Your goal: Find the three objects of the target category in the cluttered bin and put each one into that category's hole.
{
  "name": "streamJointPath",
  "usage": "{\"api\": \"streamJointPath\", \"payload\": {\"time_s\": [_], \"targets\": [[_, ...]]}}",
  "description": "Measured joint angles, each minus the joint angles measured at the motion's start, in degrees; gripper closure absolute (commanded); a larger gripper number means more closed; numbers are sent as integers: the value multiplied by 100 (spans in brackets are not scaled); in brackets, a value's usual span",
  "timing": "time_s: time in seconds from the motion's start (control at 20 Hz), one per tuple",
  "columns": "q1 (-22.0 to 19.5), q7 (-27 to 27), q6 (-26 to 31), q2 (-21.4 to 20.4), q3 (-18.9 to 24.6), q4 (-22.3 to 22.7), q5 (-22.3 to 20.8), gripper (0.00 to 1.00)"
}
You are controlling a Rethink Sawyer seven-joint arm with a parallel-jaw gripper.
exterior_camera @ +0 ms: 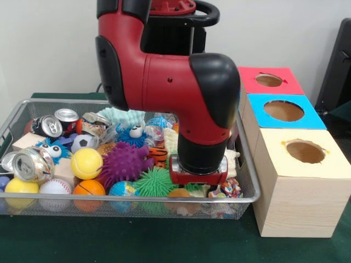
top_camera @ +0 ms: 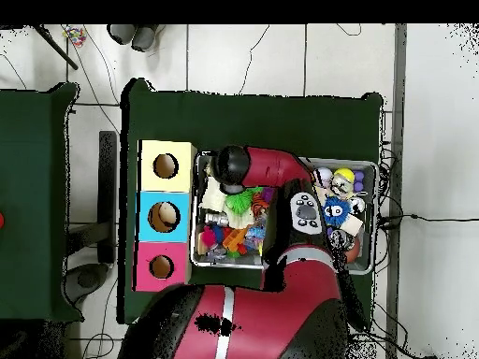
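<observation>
The wire bin [exterior_camera: 11, 118] is packed with toys: a purple spiky ball [exterior_camera: 125, 163], a green spiky ball [exterior_camera: 155, 183], a yellow tennis ball [exterior_camera: 86, 163], a small basketball [exterior_camera: 89, 188], a baseball [exterior_camera: 55, 187] and crushed cans [exterior_camera: 33, 165]. My gripper [exterior_camera: 198, 183] is lowered into the bin's right end, just above an orange ball [exterior_camera: 179, 193] and beside the green spiky ball. Its lower part is sunk among the toys and hidden. In the overhead view the arm's wrist [top_camera: 231, 166] covers the gripper.
Three boxes with round holes stand along the bin's right side: red [exterior_camera: 269, 80] farthest, blue [exterior_camera: 283, 110] in the middle, pale yellow [exterior_camera: 305, 151] nearest. From above they are yellow [top_camera: 166, 165], blue [top_camera: 164, 216], red [top_camera: 161, 266]. A knotted rope toy [exterior_camera: 230, 189] lies at the bin's corner.
</observation>
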Motion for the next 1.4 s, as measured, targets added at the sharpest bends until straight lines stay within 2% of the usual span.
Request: {"api": "streamJointPath", "payload": {"time_s": [0.15,0.55,1.4], "targets": [[-38,0,397,91,60,-249,1,0],[-125,0,895,223,174,-568,0,0],[-408,0,1192,252,532,-651,-39,0]]}}
